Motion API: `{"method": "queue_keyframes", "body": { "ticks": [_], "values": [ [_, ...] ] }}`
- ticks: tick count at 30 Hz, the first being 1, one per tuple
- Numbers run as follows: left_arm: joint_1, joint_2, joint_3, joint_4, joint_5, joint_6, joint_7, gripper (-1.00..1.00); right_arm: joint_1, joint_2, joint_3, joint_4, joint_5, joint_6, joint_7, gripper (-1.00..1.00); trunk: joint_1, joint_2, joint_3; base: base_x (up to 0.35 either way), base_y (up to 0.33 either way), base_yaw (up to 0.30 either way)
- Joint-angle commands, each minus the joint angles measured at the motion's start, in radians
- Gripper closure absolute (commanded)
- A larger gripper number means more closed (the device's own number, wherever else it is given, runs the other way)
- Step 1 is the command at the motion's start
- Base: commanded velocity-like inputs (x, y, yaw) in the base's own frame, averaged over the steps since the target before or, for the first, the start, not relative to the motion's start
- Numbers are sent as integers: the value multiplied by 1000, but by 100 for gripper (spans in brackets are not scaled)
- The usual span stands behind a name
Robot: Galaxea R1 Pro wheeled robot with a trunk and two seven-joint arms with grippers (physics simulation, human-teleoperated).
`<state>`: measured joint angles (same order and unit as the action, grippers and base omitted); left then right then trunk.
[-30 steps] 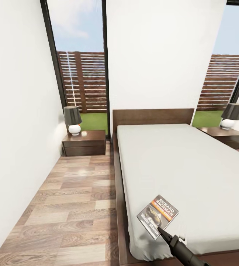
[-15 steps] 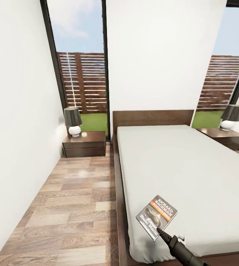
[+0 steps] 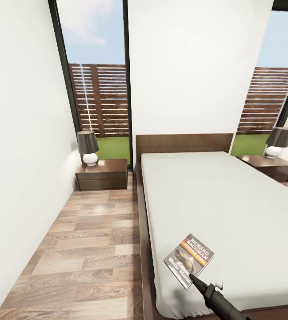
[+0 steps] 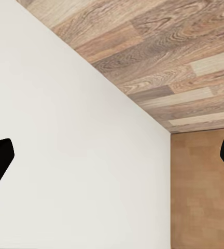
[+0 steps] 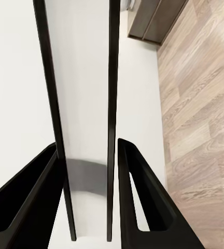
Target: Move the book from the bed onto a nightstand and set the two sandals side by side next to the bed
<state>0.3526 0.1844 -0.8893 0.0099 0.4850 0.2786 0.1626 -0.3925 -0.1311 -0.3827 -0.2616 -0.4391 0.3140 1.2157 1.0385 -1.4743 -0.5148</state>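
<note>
Thin glossy book pinched by right gripper, smooth mattress

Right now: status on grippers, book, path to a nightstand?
Right gripper shut on book, at the bed's near corner. Left gripper open, empty. Left nightstand carries a lamp; floor runs straight to it.

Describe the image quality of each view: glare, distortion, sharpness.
Head view: wide-angle bowing of the black window frames, glossy sheen on the light wood-plank floor, lettering of the dark paperback book slightly soft. Left wrist view: flat, shadowless. Right wrist view: close black claw fingers crisp.
</note>
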Motion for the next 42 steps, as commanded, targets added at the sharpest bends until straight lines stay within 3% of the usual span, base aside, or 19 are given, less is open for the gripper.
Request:
{"method": "queue_keyframes", "body": {
  "ticks": [1, 32, 42],
  "values": [
    [0, 0, -8, -2, 11, 4, 4, -100, 0, 1, 3, 1, -7, 10, 3, 100, -4, 7, 2, 0, 0, 0],
    [-1, -10, -3, -4, 22, -10, 16, -100, 0, 6, 14, 1, -6, 6, 20, 100, -123, 224, 100, 0, 0, 0],
    [0, -9, -2, -4, 23, -61, 9, -100, 0, 7, 17, 1, -6, 1, 20, 100, -161, 294, 131, 0, 0, 0]
  ]
}}
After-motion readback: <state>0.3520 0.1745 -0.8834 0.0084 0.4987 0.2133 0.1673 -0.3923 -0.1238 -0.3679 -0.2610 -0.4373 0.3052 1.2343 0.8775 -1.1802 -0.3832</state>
